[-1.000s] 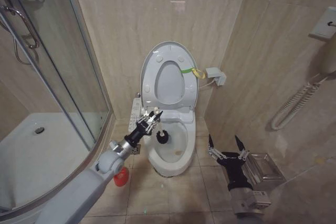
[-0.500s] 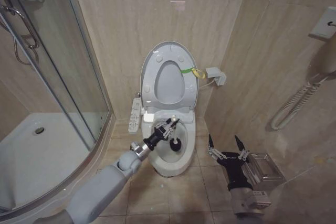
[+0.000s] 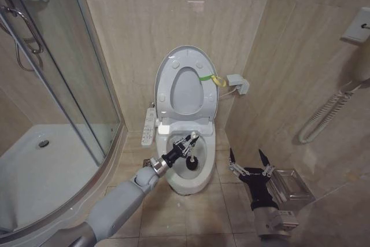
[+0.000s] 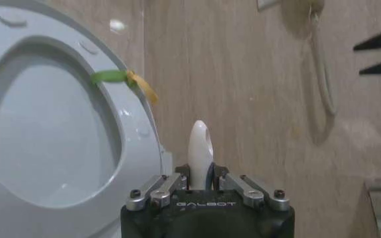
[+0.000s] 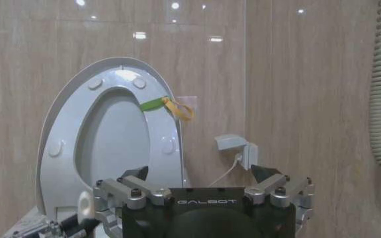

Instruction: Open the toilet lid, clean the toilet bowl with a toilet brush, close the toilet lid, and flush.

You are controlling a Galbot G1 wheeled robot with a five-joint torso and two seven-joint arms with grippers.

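Note:
The toilet lid (image 3: 185, 62) stands raised against the wall together with the seat, a yellow-green band (image 3: 203, 77) tied at its right edge. Below it the toilet bowl (image 3: 186, 184) lies uncovered. My left gripper (image 3: 186, 146) hangs over the bowl, shut on the pale handle of the toilet brush (image 3: 192, 162), whose dark head is down inside the bowl. In the left wrist view the handle (image 4: 199, 146) sticks up between the fingers, beside the lid (image 4: 45, 139). My right gripper (image 3: 248, 161) hovers open to the right of the bowl, facing the lid (image 5: 65, 148).
A curved glass shower enclosure (image 3: 63, 85) fills the left. The white button panel (image 3: 148, 125) runs along the bowl's left side. A wall box with a cable (image 3: 237, 83) sits right of the lid. A metal rack (image 3: 292, 186) and a coiled hose (image 3: 324, 117) line the right wall.
My left gripper has carried the brush rightward from the bowl's left rim to over its middle, and the brush head now sits lower in the bowl. The right arm has not moved.

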